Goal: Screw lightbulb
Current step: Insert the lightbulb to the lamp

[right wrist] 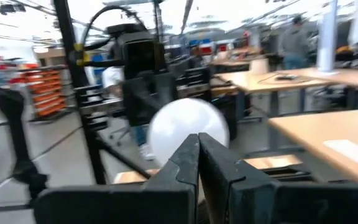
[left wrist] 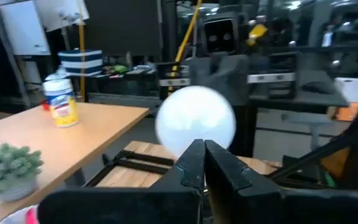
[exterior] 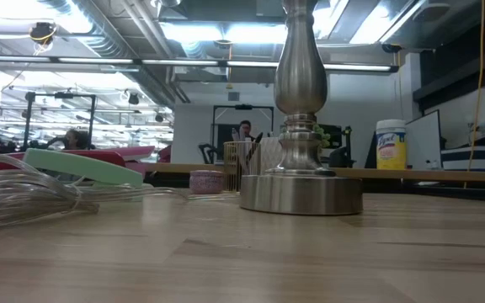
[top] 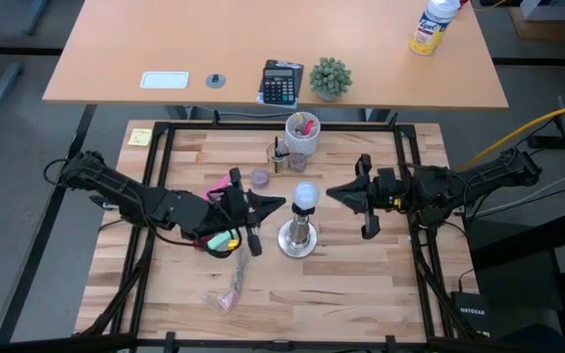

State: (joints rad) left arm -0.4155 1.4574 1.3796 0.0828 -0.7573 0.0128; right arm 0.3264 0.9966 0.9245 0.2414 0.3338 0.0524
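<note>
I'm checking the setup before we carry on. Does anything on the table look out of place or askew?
Nothing stands out. The lightbulb sits upright atop the metal socket stand; the left gripper and right gripper flank it, both shut and empty. Loose clear plastic wrapping lies near the front.

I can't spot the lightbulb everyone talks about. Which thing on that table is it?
Look at the middle of the wooden table, between the two dark robot arms. There stands a silvery metal stand with a round base, and the lightbulb sits on top. It is the only round frosted-white globe; the cup behind holds pens.
</note>
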